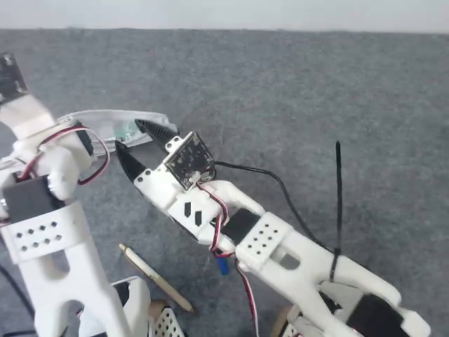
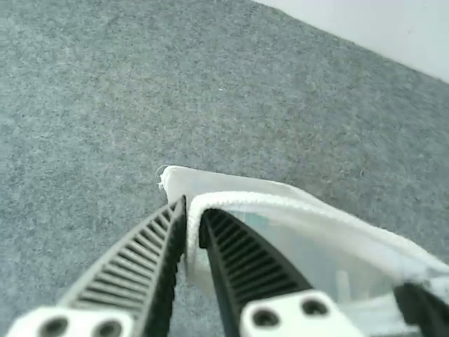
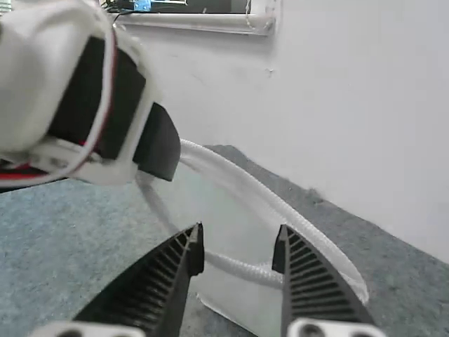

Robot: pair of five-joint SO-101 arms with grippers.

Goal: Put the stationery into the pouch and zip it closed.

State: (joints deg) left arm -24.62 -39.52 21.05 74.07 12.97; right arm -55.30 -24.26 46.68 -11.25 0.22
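Note:
The pouch [image 1: 105,121] is translucent white with a white zipper rim, and it is held up off the grey carpet at the left. My left gripper [image 2: 188,223] is shut on the pouch's [image 2: 295,232] rim near its corner. My right gripper [image 3: 235,256] is open, its fingers straddling the pouch's [image 3: 238,210] gaping rim; in the high view my right gripper [image 1: 128,135] sits right at the mouth. A tan pen [image 1: 156,279] lies on the carpet near the arm bases, away from both grippers.
The left arm's body [image 3: 84,105] is close beside my right gripper. A black cable [image 1: 280,186] runs along the right arm, with a black tie [image 1: 338,196] standing upright. Open carpet lies behind and right of the pouch.

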